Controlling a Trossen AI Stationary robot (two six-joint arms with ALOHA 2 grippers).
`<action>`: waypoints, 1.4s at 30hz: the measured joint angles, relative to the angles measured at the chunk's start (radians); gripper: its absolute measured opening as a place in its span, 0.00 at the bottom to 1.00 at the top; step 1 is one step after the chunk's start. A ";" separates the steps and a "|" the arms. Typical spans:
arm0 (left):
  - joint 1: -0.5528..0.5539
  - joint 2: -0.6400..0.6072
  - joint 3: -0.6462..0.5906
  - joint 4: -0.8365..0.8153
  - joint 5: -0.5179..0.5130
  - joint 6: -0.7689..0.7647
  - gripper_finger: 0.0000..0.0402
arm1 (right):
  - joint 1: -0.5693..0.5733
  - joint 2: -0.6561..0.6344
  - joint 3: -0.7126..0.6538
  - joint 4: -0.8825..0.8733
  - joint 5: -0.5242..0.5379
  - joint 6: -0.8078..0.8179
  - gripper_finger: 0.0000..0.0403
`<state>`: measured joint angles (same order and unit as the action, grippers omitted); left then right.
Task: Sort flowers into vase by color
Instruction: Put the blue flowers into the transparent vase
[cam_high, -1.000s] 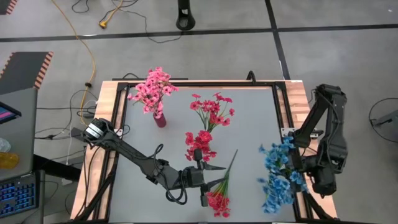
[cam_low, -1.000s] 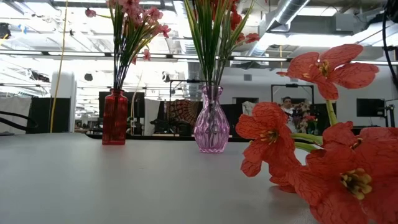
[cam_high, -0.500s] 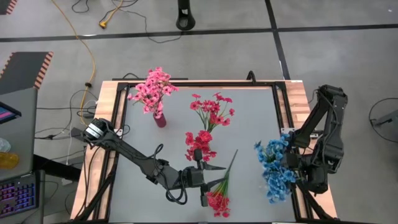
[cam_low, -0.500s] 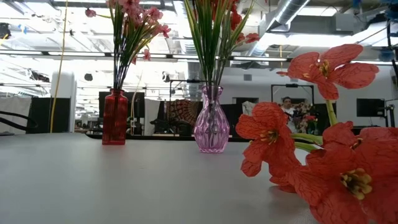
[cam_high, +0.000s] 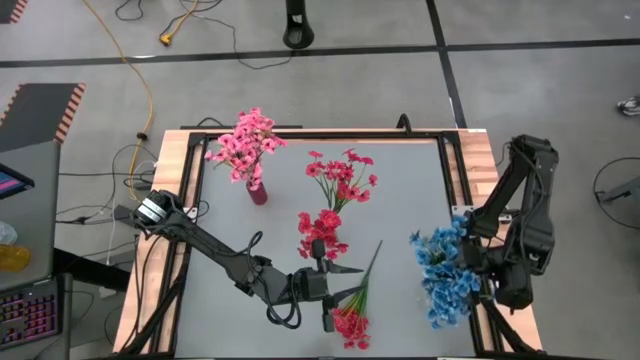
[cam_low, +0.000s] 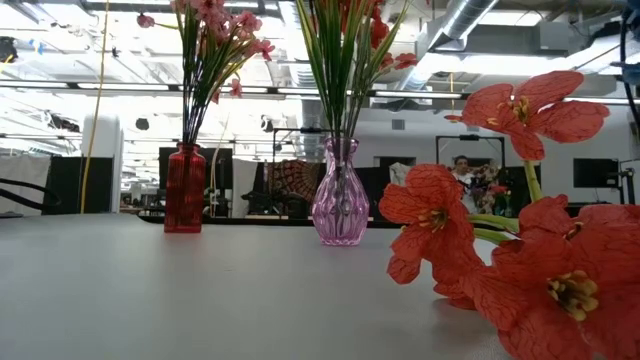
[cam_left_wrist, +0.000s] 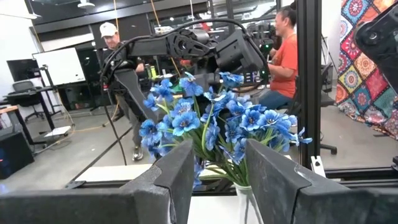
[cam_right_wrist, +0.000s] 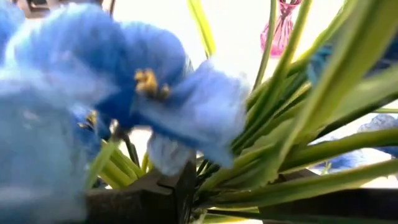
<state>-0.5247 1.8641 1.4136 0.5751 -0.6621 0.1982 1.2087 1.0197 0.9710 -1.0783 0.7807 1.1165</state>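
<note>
Apparently blue flowers (cam_high: 446, 272) near table edge (cam_high: 482, 250)

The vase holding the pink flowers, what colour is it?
Red: the vase with the pink flowers is translucent red glass, clearest in the low view.

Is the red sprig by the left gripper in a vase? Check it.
No, the red sprig lies flat on the table beside the left gripper.

The grey table (cam_high: 400, 200) bears three vases (cam_high: 258, 192) and a red sprig (cam_high: 350, 320).
</note>
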 joint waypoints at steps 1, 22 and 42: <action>0.000 0.000 0.000 0.000 0.000 0.000 0.33 | 0.000 -0.006 0.000 0.004 0.000 0.000 0.40; 0.079 0.005 0.000 -0.081 0.168 -0.207 0.33 | 0.000 -0.025 0.000 0.017 -0.024 0.000 0.40; 0.033 0.370 0.353 -0.073 0.103 -0.128 0.33 | 0.000 -0.025 0.000 0.014 -0.026 0.000 0.40</action>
<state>-0.4916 2.2341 1.7669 0.5022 -0.5591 0.0699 1.2091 0.9943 0.9710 -1.0643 0.7551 1.1168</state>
